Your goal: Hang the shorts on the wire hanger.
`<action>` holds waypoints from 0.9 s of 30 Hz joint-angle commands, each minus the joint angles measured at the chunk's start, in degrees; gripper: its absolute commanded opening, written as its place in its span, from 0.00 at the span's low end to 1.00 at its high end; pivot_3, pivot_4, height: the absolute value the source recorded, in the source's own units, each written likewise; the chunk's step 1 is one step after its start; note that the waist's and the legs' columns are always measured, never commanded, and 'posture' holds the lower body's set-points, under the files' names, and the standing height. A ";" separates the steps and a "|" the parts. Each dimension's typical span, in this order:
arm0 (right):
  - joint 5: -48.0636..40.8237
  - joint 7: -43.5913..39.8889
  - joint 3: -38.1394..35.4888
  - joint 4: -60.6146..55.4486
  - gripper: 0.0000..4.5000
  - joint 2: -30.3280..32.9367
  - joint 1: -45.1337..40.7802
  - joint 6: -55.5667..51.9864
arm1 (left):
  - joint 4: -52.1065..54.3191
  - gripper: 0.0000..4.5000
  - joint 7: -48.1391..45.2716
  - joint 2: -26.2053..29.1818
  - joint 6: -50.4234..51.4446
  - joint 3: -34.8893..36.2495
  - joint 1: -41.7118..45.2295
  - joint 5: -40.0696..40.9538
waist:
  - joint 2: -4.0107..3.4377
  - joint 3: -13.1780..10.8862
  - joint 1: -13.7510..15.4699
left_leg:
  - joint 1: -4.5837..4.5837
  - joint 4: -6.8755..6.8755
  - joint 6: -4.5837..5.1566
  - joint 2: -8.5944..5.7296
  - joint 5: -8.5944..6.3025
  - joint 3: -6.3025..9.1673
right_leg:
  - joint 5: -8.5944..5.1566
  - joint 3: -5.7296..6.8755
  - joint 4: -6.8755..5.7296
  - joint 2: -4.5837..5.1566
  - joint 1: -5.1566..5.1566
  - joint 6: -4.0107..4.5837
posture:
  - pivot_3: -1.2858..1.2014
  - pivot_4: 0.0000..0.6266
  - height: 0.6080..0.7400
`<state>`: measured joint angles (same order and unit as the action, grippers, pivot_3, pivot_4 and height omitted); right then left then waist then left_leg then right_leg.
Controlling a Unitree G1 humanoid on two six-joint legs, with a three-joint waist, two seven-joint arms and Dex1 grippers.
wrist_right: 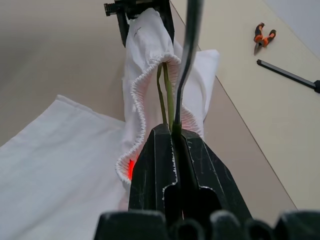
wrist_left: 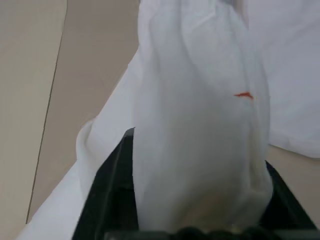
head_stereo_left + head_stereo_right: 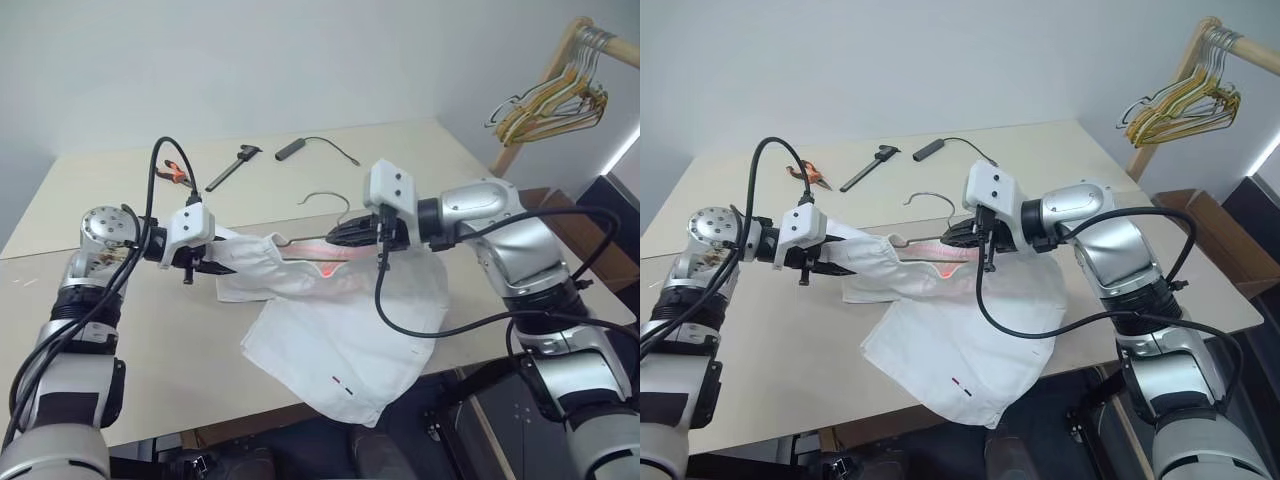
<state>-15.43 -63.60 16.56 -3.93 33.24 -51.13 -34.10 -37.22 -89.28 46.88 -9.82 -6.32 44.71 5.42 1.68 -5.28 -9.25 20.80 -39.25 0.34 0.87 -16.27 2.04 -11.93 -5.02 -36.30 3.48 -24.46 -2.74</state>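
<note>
Right gripper [image 3: 340, 236] pinching the wire hanger.

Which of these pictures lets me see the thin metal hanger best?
The right wrist view: the wire hanger runs from between that arm's shut fingers straight into the shorts' waistband. The eye views show its hook held up above the table. In the left wrist view, cloth covers it.

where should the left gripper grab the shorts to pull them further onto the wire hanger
Grip the gathered elastic waistband of the shorts, coming from the robot's left along the wire hanger. In the right wrist view the band forms an open loop around the wire, so its bunched rim is probably the firmest hold. The left gripper already has cloth between its fingers; the right gripper pinches the wire.
</note>
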 commanded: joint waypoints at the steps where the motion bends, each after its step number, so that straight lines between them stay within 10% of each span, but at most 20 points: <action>1: -0.61 0.25 -2.57 -0.53 0.00 0.43 -2.43 -0.34 | 6.58 0.74 -3.22 7.34 -2.18 -1.82 -1.85 6.71 | -0.01 0.00 -0.40 | -0.01 0.00 0.00 0.01 0.00 0.01 | 0.00 0.00 -0.03 0.00 -0.01 0.00 | 0.49 0.07 1.00; 4: -0.93 0.05 -2.81 -0.18 0.00 0.47 -3.07 -0.79 | 8.34 0.93 -3.09 5.96 -1.57 0.48 -0.50 9.41 | -0.01 0.00 -0.02 | 0.00 0.00 0.00 0.01 0.00 0.03 | 0.00 0.00 -0.02 0.03 -0.01 0.00 | 0.49 0.07 1.00; 16: -2.04 -1.22 -2.93 -0.97 0.00 0.26 -5.35 -1.11 | -2.31 0.93 5.36 -9.98 -3.20 -6.75 11.67 -2.39 | -0.08 0.19 1.24 | 0.29 -0.46 0.01 -0.02 -0.01 0.16 | 0.01 0.21 0.05 0.03 0.03 -0.02 | 0.48 0.04 1.00; 27: -2.41 -0.83 -3.18 -2.33 0.00 0.99 -5.32 -2.21 | -7.49 0.24 1.86 -13.00 -5.13 -5.80 14.60 -1.62 | -0.09 0.24 -0.57 | 0.31 -0.48 0.01 -0.02 -0.01 0.26 | 0.01 0.24 0.01 0.02 0.04 -0.03 | 0.47 0.03 1.00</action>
<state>-17.00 -64.63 15.86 -4.22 33.64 -54.64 -36.07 -44.87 -87.17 33.78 -14.02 -13.42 57.66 3.42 1.58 -5.04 -9.81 21.11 -39.73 0.35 0.85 -16.27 2.31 -11.92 -4.78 -36.29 3.51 -24.42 -2.76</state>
